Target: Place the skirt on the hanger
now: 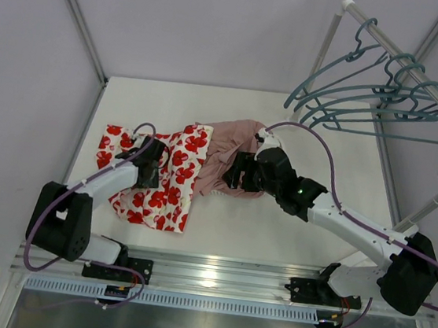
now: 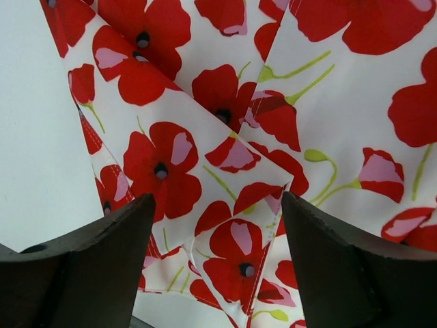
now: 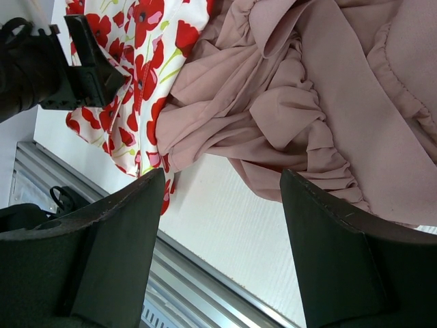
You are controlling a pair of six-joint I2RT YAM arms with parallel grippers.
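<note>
The skirt (image 1: 163, 199), white with red poppies, lies rumpled and folded on the left half of the white table (image 1: 249, 112). My left gripper (image 1: 155, 169) hovers low over its middle, open; in the left wrist view a folded corner of the skirt (image 2: 225, 123) lies below the gap between the fingers of the left gripper (image 2: 217, 225), and neither finger touches it. Several teal-grey hangers (image 1: 354, 88) hang on a rail at the far right. My right gripper (image 1: 234, 172) is open over the near edge of a dusty-pink garment (image 3: 307, 102), holding nothing.
The skirt's right edge (image 3: 147, 41) overlaps the pink garment. The clothes rail (image 1: 420, 68) slants across the far right corner on a stand. A metal rail (image 1: 214, 274) runs along the table's near edge. Grey walls close in the left and the back.
</note>
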